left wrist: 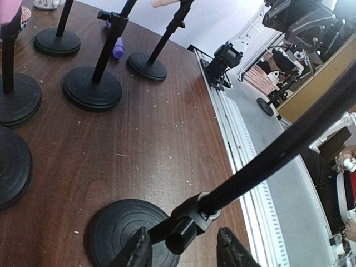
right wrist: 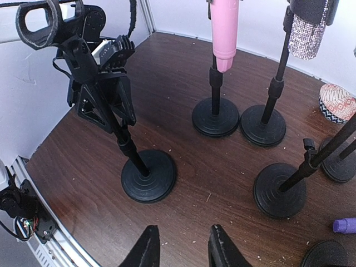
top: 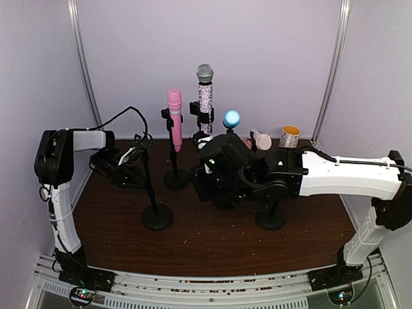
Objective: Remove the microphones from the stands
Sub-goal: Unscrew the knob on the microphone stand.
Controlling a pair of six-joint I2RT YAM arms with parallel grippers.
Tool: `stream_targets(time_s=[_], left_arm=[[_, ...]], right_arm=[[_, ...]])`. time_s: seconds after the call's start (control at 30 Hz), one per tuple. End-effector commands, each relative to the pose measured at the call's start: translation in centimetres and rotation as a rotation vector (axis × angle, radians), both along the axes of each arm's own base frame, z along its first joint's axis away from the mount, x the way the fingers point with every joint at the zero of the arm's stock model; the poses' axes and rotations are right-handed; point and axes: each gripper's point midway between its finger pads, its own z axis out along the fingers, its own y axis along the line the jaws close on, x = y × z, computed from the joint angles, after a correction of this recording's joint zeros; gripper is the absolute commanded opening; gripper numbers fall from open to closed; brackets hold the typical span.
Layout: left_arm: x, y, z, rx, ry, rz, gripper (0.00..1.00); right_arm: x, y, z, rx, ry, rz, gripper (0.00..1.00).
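Two YAM arms work among a cluster of black desk stands on a dark wooden table [top: 212, 248]. Seen from the overhead camera, the left gripper [left wrist: 183, 232] sits at 9 o'clock on the table, its fingers partly open and straddling the slanted pole of the nearest stand [top: 158, 217]. One finger [left wrist: 139, 247] lies against the pole's joint clamp, while the other stands just clear of it. The right wrist view shows that stand's holder clip [right wrist: 41, 22] as an open black loop with no microphone in it.

The right gripper [right wrist: 183, 228] hangs over the middle of the table, pointing toward 9 o'clock. Its fingers are narrowly parted and hold nothing.

The microphones in view sit on stands along the far side. A pink microphone [top: 174, 119] stands upright at 11 o'clock. A silver-headed glitter microphone [top: 205, 90] stands upright just beside it at 12 o'clock. A blue-headed microphone [top: 231, 118] shows behind the right arm, and a tan-headed microphone [top: 261, 139] tilts at 1 o'clock. A yellow-rimmed mug [top: 289, 136] stands against the back wall at 2 o'clock. A small purple object [right wrist: 345, 225] lies flat on the wood between the stand bases; what it is cannot be told.
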Motion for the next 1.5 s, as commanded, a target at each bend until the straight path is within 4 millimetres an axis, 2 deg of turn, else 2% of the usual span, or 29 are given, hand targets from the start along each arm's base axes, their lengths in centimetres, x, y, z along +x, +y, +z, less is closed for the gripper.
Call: stream_targets(time_s=[0.0, 0.2, 0.27, 0.3, 0.4, 0.43, 0.6, 0.77, 1.13, 1.47], left_arm=[[0.4, 0.0, 0.6, 0.008, 0.017, 0.004, 0.35], [0.6, -0.1, 0.7, 0.02, 0.028, 0.008, 0.19], [0.5, -0.1, 0.6, 0.026, 0.037, 0.008, 0.18], [0.5, -0.1, 0.6, 0.027, 0.041, 0.009, 0.2], [0.3, 0.0, 0.4, 0.03, 0.044, 0.005, 0.4], [0.2, 0.0, 0.3, 0.029, 0.041, 0.002, 0.44], [0.2, -0.5, 0.5, 0.022, 0.035, -0.009, 0.45], [0.3, -0.8, 0.2, 0.031, 0.043, -0.019, 0.36], [0.6, -0.6, 0.3, 0.053, 0.055, -0.012, 0.09], [-0.5, 0.0, 1.0, 0.104, 0.088, 0.001, 0.03]], right_arm=[[0.3, -1.0, 1.5, 0.023, -0.028, -0.025, 0.31], [0.3, -1.0, 1.5, 0.022, -0.03, -0.026, 0.27], [0.4, -1.1, 1.4, 0.018, -0.031, -0.026, 0.27], [0.3, -1.1, 1.3, 0.017, -0.032, -0.026, 0.26], [0.4, -1.2, 1.3, 0.011, -0.033, -0.027, 0.26], [0.4, -1.2, 1.3, 0.01, -0.034, -0.027, 0.26], [0.4, -1.5, 1.3, 0.004, -0.038, -0.035, 0.23], [0.5, -1.8, 1.6, 0.006, -0.046, -0.045, 0.19], [0.5, -1.8, 1.4, 0.001, -0.046, -0.046, 0.15], [0.6, -1.5, 1.1, -0.004, -0.049, -0.037, 0.13]])
